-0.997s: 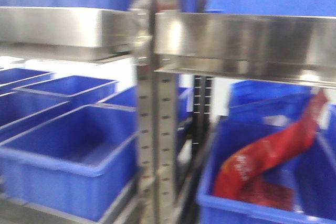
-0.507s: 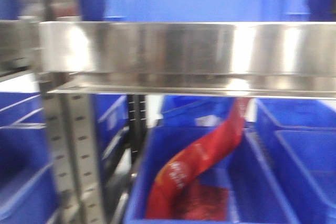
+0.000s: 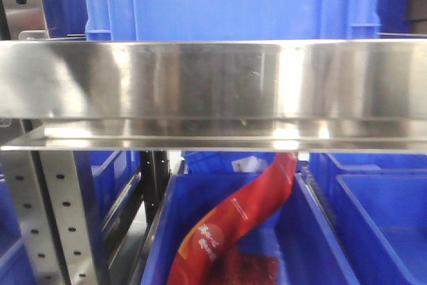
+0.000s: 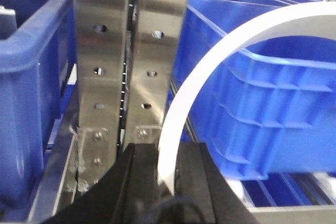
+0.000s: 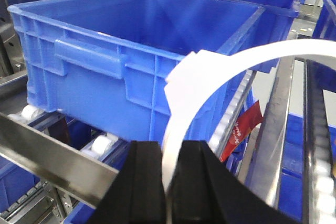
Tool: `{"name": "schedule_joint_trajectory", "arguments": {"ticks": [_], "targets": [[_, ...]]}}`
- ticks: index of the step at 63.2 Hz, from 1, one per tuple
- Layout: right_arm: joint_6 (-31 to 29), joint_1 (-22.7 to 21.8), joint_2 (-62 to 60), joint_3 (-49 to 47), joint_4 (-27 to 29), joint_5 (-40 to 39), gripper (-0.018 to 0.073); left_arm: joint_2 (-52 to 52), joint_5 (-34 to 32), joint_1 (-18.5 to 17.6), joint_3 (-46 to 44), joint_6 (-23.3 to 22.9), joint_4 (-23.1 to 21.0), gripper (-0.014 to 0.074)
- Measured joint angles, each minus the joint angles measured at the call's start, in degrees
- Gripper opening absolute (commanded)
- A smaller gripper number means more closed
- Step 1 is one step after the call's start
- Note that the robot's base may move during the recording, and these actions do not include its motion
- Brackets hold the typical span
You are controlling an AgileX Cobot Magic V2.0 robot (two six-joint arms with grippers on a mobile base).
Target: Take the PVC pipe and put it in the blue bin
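The PVC pipe (image 4: 210, 53) is a white, flexible length bent into an arc. In the left wrist view my left gripper (image 4: 167, 153) is shut on its lower end, beside a blue bin (image 4: 262, 103) on the right. In the right wrist view the pipe (image 5: 236, 61) curves up and to the right out of my right gripper (image 5: 170, 150), which is shut on it in front of a large open blue bin (image 5: 136, 40) standing on rollers. The front view shows a blue bin (image 3: 227, 1) on the upper shelf and no gripper.
A steel shelf rail (image 3: 213, 78) crosses the front view. Below it a lower blue bin (image 3: 157, 231) holds a red packet (image 3: 233, 225). Perforated steel posts (image 4: 105, 51) stand ahead of the left gripper. More blue bins line the racks on both sides.
The front view has swung to the right: the steel post slid to the left edge and the bin with the red packet moved to the centre. The picture is now sharp.
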Motion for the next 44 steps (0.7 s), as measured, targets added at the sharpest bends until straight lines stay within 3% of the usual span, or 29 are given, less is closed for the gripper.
{"name": "schedule_joint_trajectory", "arguments": {"ticks": [44], "targets": [[0.0,0.0,0.0,0.0,0.0,0.0,-0.0169,0.0,0.0,0.0,0.0,0.0,0.0,-0.0111]]}}
